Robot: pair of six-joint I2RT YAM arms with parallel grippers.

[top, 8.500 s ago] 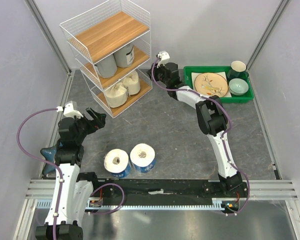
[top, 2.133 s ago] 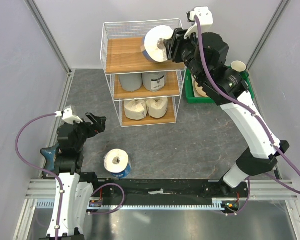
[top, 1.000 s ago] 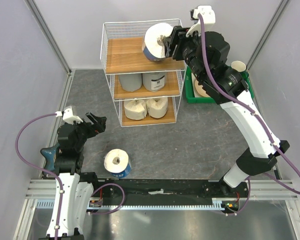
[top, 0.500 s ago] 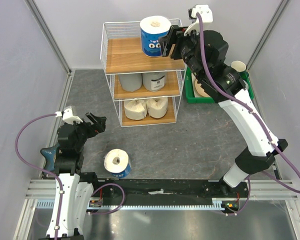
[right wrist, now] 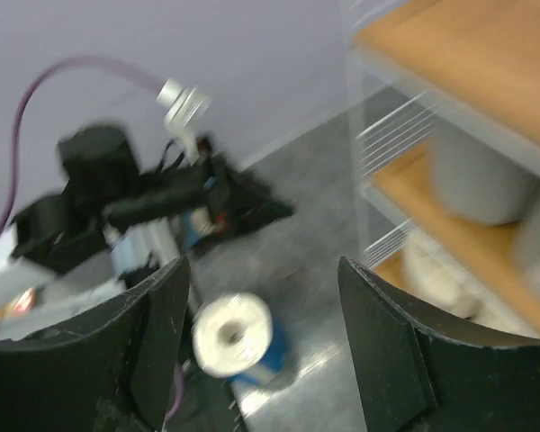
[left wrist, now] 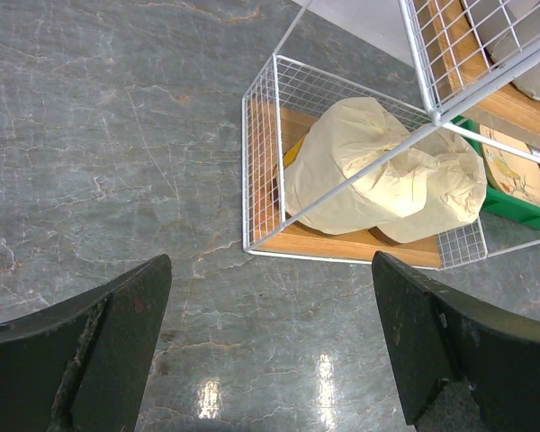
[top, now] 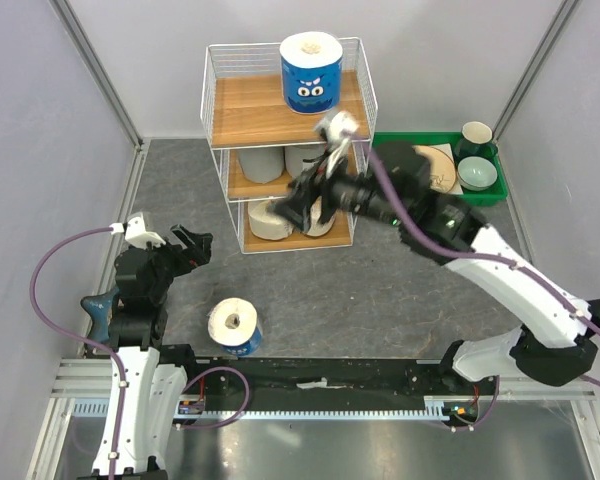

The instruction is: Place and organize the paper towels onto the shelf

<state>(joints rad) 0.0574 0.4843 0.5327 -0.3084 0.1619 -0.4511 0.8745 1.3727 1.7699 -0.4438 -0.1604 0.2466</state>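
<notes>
From above, a blue roll (top: 311, 68) with cartoon eyes stands upright just right of the middle of the top tier of the shelf (top: 242, 110), by the far edge of the table (top: 380, 290); no writing is legible. The blurred right wrist view shows the other blue roll (right wrist: 236, 337) near the near edge, with the right end effector (right wrist: 261, 270) wide and empty. The left wrist view shows the cream rolls (left wrist: 378, 175) on the bottom tier, with the left end effector (left wrist: 270, 270) wide and empty.

1. Right wrist view: motion blur smears the shelf (right wrist: 450, 108) and the loose blue roll (right wrist: 234, 340); its print is unreadable.
2. Top view: the right gripper (top: 306, 203), itself blurred, and its wrist cover parts of the grey rolls (top: 263, 162) and cream rolls (top: 264, 217).
3. Left wrist view: the frame edges cut off the shelf's upper tiers and the green tray (left wrist: 522, 214).
</notes>
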